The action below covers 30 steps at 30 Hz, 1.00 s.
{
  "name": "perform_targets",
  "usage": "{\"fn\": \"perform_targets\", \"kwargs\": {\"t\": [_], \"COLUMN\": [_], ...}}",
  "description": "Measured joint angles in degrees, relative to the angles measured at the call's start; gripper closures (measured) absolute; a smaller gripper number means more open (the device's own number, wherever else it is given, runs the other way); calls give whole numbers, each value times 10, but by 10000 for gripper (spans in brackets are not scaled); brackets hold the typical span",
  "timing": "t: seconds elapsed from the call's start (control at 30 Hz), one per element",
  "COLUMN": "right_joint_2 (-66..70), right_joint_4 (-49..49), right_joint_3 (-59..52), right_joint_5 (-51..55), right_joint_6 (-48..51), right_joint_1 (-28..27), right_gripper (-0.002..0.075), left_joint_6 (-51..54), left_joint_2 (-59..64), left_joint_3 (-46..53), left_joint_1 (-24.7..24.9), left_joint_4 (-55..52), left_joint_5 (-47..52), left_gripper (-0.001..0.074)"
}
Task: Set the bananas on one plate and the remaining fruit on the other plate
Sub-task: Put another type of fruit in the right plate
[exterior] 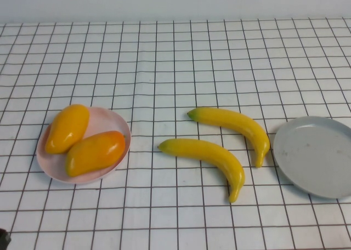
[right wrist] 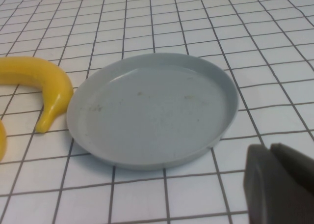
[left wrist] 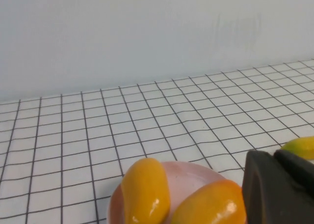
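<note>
Lying on the checked tablecloth (exterior: 164, 52), the two bananas sit side by side near the middle of the high view: the nearer banana (exterior: 211, 158) at about 5 o'clock from centre, the farther banana (exterior: 236, 125) at about 3 o'clock, its tapered end close to the rim of the grey-blue plate (exterior: 318, 157) but apart from it. That plate lies at the 4 o'clock edge and carries nothing. The pink plate (exterior: 112, 121) lies at 8 o'clock and holds both mangoes: the yellow mango (exterior: 67, 128) towards the plate's 10 o'clock and the redder mango (exterior: 96, 152) towards its 5 o'clock, the two touching. The left gripper (left wrist: 274, 189) hangs near the pink plate, only a dark part of it in its wrist view; its fingers are shut on nothing. The right gripper (right wrist: 279, 182) hangs just beside the grey-blue plate, likewise only partly seen, shut on nothing.
</note>
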<state>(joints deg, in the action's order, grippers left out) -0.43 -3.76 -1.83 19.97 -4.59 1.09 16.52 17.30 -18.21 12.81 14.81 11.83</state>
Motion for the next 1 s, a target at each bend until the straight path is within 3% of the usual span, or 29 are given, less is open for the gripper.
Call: {"fn": "perform_targets", "kwargs": {"t": [0.13,0.43,0.63,1.0], "right_joint_2": [0,0,0,0], "right_joint_4": [0,0,0,0], "right_joint_3": [0,0,0,0], "right_joint_5": [0,0,0,0], "right_joint_6": [0,0,0,0], "right_joint_1": [0,0,0,0], "right_gripper": [741,741,741,741], "left_joint_6": [-116,-149,-149,-149], "left_joint_2": [-51,-158,-177,-178], "left_joint_3": [49,142,193,196], "left_joint_1": [-18,-116,-125,-125], "left_joint_4": [-102,-126,-128,-125], "left_joint_5": [-15,3,13,91], "left_gripper": [737,737,737,737]}}
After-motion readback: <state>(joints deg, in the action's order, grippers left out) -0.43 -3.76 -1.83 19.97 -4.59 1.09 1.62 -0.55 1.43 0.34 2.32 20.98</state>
